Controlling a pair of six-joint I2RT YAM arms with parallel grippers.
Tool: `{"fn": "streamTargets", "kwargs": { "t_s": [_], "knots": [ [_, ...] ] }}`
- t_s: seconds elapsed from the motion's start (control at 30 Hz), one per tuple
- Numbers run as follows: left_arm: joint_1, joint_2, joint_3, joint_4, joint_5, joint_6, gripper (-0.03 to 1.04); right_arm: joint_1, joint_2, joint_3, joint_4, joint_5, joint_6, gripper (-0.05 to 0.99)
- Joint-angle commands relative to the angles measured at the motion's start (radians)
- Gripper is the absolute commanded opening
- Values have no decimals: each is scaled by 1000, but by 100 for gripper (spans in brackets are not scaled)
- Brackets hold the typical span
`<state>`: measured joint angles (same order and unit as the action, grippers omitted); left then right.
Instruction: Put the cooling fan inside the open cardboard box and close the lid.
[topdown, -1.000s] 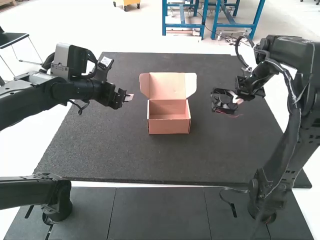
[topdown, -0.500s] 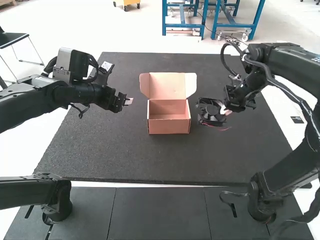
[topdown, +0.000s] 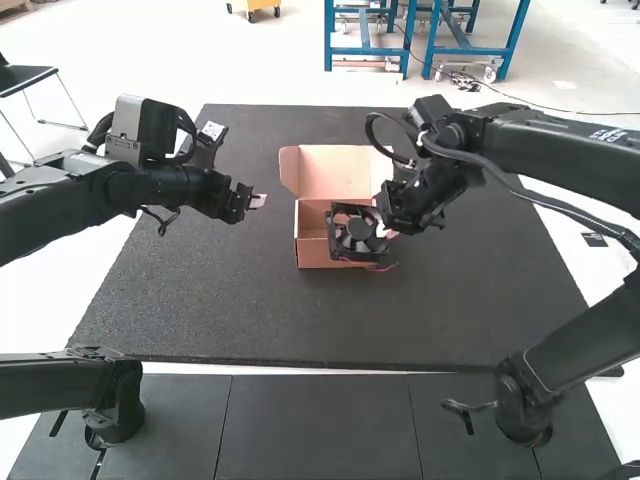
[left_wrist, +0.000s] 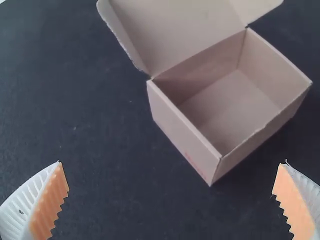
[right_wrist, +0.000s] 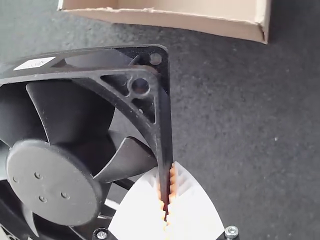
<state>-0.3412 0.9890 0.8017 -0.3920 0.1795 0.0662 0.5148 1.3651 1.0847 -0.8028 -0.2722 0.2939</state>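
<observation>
Cooling fan (topdown: 355, 232): hanging on edge over front-right rim of cardboard box (topdown: 315, 250), not yet inside.
Left end effector (topdown: 255, 198): fingers spread, empty, hovering toward left edge of table (topdown: 200, 290), facing box; likely waiting for lid job.
Box: mid-table, lid (topdown: 335, 172) upright at back, interior bare, drop path open.
Right end effector (topdown: 392, 222): pinching fan frame edge, leaving fan body free to enter.
Thin wire (topdown: 385, 266) dangling below fan; could snag on rim.

Open cardboard box (left_wrist: 181, 134) on black mat (left_wrist: 60, 90), lid (left_wrist: 170, 30) raised, white ribbed orange-padded fingers (left_wrist: 42, 200) spread wide apart
</observation>
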Motion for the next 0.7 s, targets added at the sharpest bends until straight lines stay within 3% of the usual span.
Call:
{"fn": "streamTargets", "kwargs": {
  "t_s": [0.0,0.33,0.67],
  "knots": [
    [1,-19,-7,8,-8,-8,97,24,6,-3,36,36,119,-2],
    [-2,-19,-7,13,-14,-16,97,34,129,18,80,88,116,-2],
    [-5,-21,-7,-8,-17,3,97,50,305,181,73,140,31,-2]
  ]
}}
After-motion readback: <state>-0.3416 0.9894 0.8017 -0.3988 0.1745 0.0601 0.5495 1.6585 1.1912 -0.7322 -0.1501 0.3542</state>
